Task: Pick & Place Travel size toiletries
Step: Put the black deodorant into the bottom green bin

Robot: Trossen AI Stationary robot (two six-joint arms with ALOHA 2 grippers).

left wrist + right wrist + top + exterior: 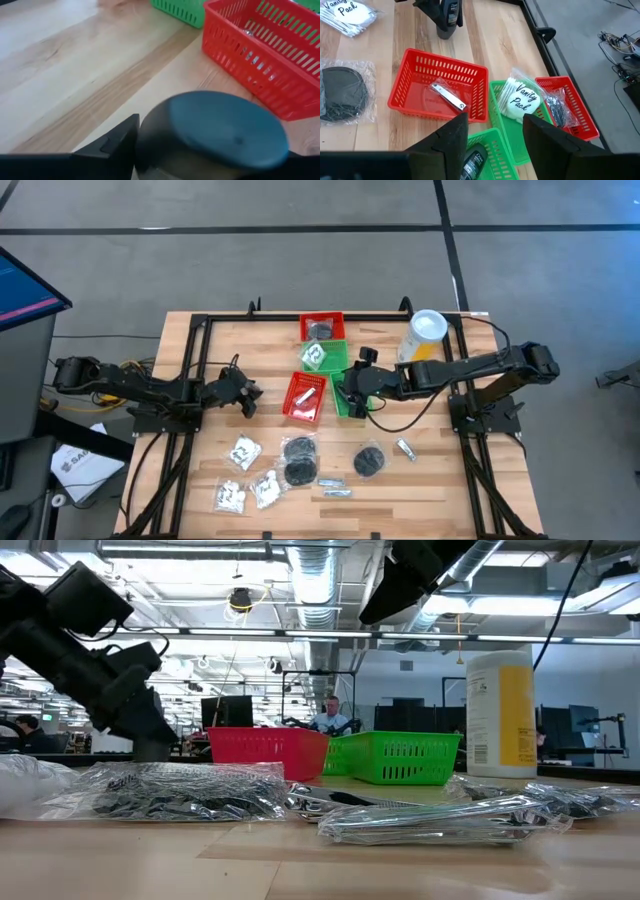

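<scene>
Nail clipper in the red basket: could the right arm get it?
Probably yes. The right gripper hangs open right beside the red basket; the nail clipper lies alone inside, nothing covering it.

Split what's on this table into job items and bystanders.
Job: Vanity Pack packets, black discs, silvery sachets, Dove bottle, nail clipper; red basket and green basket as bins.
Bystanders: yellow canister, person beyond the table.

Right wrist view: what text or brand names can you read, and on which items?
"Vanity Pack": clear packet of cotton swabs in the green basket.
"Vanity Pack": clear packet on the table.
"Dove": dark bottle in the left gripper.
"Dove": dark bottle in the green basket below the right gripper.
</scene>
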